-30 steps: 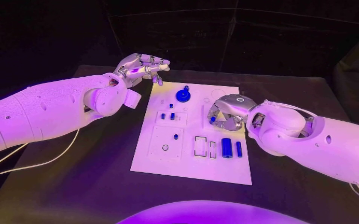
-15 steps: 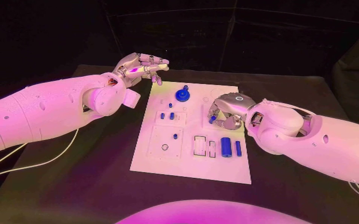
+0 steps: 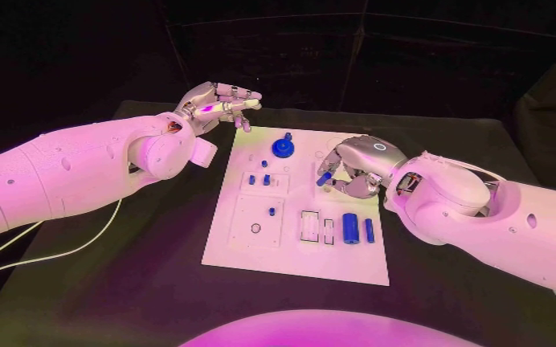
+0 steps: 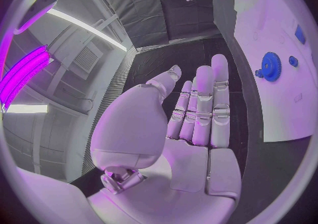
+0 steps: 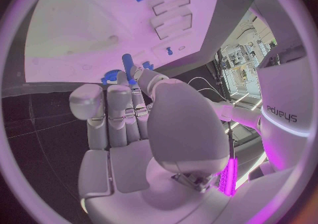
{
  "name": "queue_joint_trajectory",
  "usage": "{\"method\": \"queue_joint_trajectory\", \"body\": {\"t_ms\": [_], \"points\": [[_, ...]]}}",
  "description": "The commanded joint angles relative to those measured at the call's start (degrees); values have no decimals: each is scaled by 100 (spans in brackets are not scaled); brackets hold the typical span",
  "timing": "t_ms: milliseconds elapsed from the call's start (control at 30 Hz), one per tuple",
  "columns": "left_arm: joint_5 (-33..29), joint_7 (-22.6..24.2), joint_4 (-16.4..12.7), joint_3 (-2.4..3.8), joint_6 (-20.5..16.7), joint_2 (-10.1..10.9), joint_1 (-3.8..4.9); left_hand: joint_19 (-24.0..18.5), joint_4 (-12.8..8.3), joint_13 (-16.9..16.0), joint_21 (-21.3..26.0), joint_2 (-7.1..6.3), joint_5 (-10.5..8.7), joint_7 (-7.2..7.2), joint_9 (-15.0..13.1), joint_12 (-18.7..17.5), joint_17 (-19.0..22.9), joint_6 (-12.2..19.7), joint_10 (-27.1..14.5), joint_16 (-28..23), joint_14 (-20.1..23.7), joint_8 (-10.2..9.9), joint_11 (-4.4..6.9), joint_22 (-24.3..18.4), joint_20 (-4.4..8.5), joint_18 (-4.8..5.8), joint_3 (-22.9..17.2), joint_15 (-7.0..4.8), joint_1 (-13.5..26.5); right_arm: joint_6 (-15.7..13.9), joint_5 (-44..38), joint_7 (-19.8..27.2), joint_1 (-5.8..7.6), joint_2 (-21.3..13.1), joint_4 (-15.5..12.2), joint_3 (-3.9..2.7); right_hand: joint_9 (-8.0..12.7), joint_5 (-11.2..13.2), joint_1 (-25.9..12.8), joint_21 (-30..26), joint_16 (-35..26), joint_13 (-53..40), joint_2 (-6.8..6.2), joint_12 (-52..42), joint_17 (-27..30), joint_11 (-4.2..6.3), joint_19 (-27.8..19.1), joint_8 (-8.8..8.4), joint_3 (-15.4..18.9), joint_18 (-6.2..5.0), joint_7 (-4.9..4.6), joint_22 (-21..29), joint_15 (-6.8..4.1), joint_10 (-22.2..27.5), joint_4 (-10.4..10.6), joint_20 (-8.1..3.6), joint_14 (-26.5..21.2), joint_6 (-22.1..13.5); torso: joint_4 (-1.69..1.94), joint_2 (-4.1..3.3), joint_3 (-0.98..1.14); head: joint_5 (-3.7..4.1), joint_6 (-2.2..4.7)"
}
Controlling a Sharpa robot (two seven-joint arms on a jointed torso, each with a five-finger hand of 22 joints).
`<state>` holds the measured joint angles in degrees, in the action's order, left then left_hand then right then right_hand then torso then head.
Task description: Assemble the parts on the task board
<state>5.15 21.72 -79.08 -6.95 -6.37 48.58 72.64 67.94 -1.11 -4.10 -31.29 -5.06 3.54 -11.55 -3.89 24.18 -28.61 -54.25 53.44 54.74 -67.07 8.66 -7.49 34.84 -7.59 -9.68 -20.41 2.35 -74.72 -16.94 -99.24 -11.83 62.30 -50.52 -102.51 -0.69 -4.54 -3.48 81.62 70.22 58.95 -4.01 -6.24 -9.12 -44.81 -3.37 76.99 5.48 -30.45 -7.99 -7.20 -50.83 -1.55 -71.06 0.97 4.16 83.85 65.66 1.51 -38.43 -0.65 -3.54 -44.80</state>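
Over the white task board (image 3: 348,263) on the black table (image 3: 451,299), the right hand (image 3: 353,169) is pinching a small blue peg (image 3: 325,179), apparently needing a socket next, while the left hand (image 3: 218,104) is hovering empty, fingers apart, beyond the board's far corner.

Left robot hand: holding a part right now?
No. In the left wrist view the left robot hand has its fingers stretched out straight with nothing between them.

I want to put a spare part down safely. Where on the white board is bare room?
Bare: the white task board's near strip, below the blue cylinders. Crowded: the middle, and beside the blue gear, where the right robot hand pinches a small blue peg.
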Motion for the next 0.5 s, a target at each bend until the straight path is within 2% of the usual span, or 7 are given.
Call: {"method": "queue_joint_trajectory", "body": {"t_ms": [33, 167, 233, 267, 367, 433, 500], "points": [[-22, 21, 0, 3, 61, 5, 9, 18, 0, 8, 36, 11, -19, -18, 5, 19, 6, 13, -42, 28, 56, 20, -3, -6, -26, -70, 41, 3, 37, -408, 418, 245, 7, -5, -162, -27, 1, -41, -29, 28, 31, 1, 3, 43, -22, 29, 32, -8, -42, 119, -16, -14, -28, -77, -8, 6, 49, 34, 9, -5, -4, -19, 2], [-22, 24, 3, 3, 56, 2, 9, 18, 0, 8, 36, 11, -19, -18, 5, 19, 6, 13, -42, 28, 56, 20, -3, -6, -26, -70, 41, 3, 37, -499, 555, 392, 7, 240, -157, -51, 3, -65, -49, 34, 50, 2, -14, 55, -41, 26, 29, -14, -58, 119, -19, -17, -26, -83, -23, 5, 49, 35, -7, -4, -7, -52, 7], [-22, 27, 8, 3, 61, -15, 9, 18, 0, 8, 36, 11, -19, -18, 5, 19, 6, 13, -42, 28, 56, 20, -3, -6, -26, -70, 41, 3, 37, -476, 610, 459, 6, 447, -86, -55, 5, -77, -61, 36, 53, 2, -22, 64, -41, 24, 26, -19, -66, 119, -22, -16, -25, -82, -30, 5, 48, 34, 5, -5, -9, -72, -13], [-22, 28, 5, 3, 63, -22, 9, 18, 0, 8, 36, 11, -19, -18, 5, 19, 6, 13, -42, 28, 56, 20, -3, -6, -26, -70, 41, 3, 37, -458, 628, 490, 6, 563, -42, -56, 6, -82, -68, 37, 58, 3, -24, 69, -47, 22, 24, -21, -69, 119, -23, -16, -24, -80, -31, 5, 48, 32, 23, -8, -16, -66, -18], [-22, 28, -6, 3, 70, -36, 10, 18, 0, 8, 36, 11, -19, -18, 5, 19, 6, 13, -42, 28, 56, 20, -3, -6, -26, -70, 41, 3, 37, -382, 667, 579, -2, 906, 108, -49, 11, -98, -91, 45, 73, 6, -24, 87, -60, 16, 22, -33, -85, 120, -28, -25, -21, -70, -37, 7, 47, 23, 44, -18, -22, -91, -7], [-22, 28, -5, 3, 71, -48, 10, 18, 0, 8, 36, 11, -19, -18, 5, 19, 6, 13, -42, 28, 56, 20, -3, -6, -26, -70, 41, 3, 37, -288, 683, 628, -21, 1133, 220, -31, 13, -106, -101, 45, 75, 7, -20, 96, -60, 13, 19, -39, -93, 120, -31, -22, -19, -65, -39, 8, 46, 17, 39, -12, -18, -133, -20], [-22, 26, -5, 3, 72, -61, 10, 18, 0, 8, 36, 11, -19, -18, 5, 19, 6, 13, -42, 28, 56, 20, -3, -6, -26, -70, 41, 3, 37, -100, 695, 652, -49, 1366, 343, 36, 18, -117, -129, 46, 83, 10, -15, 117, -63, 6, 10, -52, -109, 119, -38, -17, -13, -52, -43, 12, 43, 3, 43, -9, -18, -180, -60]]}}
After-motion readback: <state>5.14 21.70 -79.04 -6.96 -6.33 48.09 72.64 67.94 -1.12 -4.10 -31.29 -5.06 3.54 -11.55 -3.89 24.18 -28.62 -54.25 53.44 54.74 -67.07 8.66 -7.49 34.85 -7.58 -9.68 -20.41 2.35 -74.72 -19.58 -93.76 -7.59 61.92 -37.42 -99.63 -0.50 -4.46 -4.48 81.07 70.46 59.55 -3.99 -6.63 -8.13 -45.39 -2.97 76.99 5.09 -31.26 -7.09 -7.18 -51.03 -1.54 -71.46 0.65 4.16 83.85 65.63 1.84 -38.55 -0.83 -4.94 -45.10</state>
